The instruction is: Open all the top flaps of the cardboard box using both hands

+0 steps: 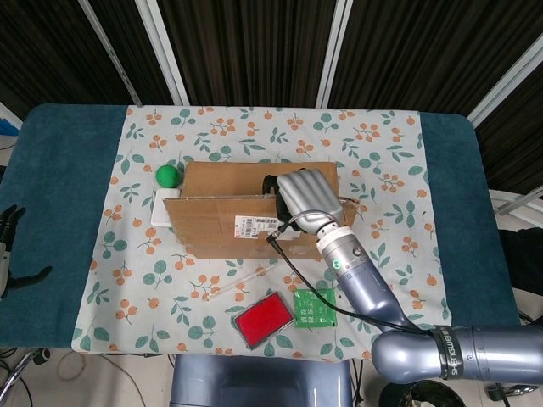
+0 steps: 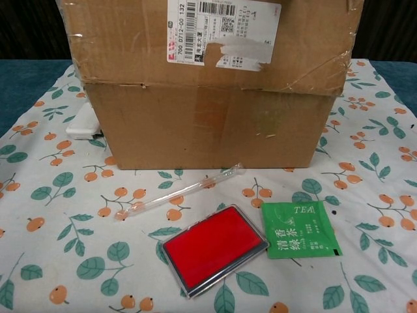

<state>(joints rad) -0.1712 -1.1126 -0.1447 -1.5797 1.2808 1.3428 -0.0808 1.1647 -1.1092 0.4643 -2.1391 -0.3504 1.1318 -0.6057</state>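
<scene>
Cardboard box [image 1: 254,212] is sitting mid-table under the right hand [image 1: 304,197], which is hooking curled fingers over the labelled near flap [image 2: 215,42], lifting it; best swinging it steadily toward the robot without dragging the box.

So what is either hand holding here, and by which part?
The right hand grips the near top flap of the cardboard box by its free edge, toward the right end. The left hand holds nothing.

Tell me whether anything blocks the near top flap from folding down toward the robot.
Nothing visible blocks it. The right hand grips the near flap of the cardboard box; the clear stick lies flat on the cloth below.
</scene>
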